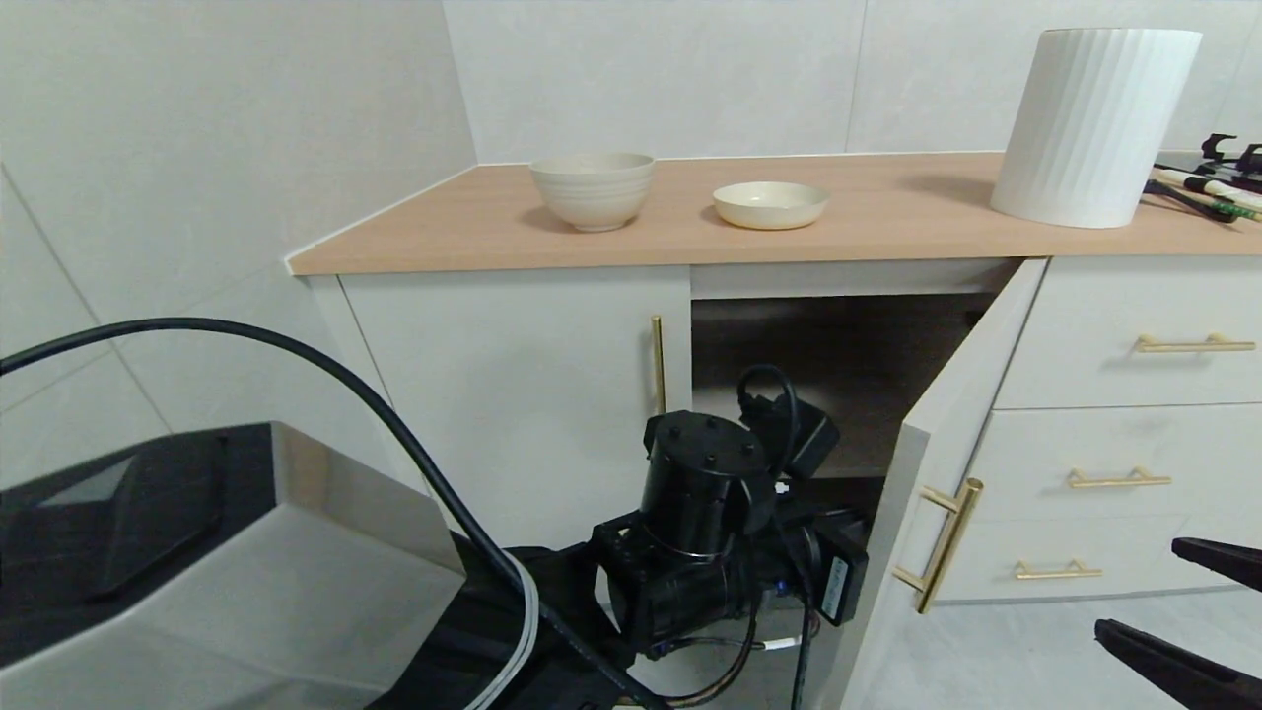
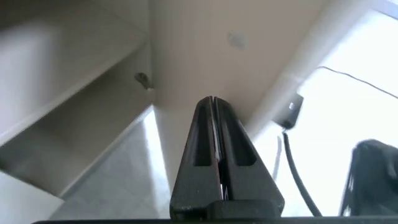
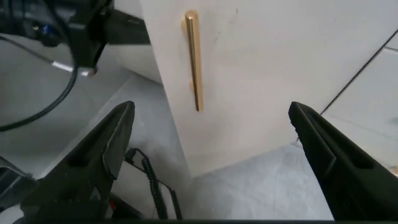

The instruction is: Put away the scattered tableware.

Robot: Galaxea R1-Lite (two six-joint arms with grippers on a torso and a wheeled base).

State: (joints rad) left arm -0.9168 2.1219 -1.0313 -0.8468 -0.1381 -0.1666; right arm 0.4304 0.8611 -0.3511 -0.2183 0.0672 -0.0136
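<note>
A ribbed cream bowl (image 1: 593, 190) and a small shallow dish (image 1: 770, 204) stand on the wooden countertop (image 1: 887, 222). Below them the cabinet door (image 1: 927, 473) is swung open, its gold handle (image 1: 944, 544) facing out. My left arm's wrist (image 1: 720, 532) sits low at the cabinet opening. In the left wrist view the left gripper (image 2: 212, 107) is shut on nothing, pointing at the door's inner side beside a shelf (image 2: 74, 106). My right gripper (image 1: 1134, 587) is open, low and right of the door; its fingers (image 3: 118, 140) are away from the gold handle (image 3: 194, 59), not around it.
A tall white ribbed cylinder (image 1: 1094, 123) stands on the counter's right, with several utensils (image 1: 1208, 189) beside it. Drawers with gold handles (image 1: 1193, 344) fill the right. A black cable (image 1: 296, 345) arcs on the left. The tiled wall closes the left side.
</note>
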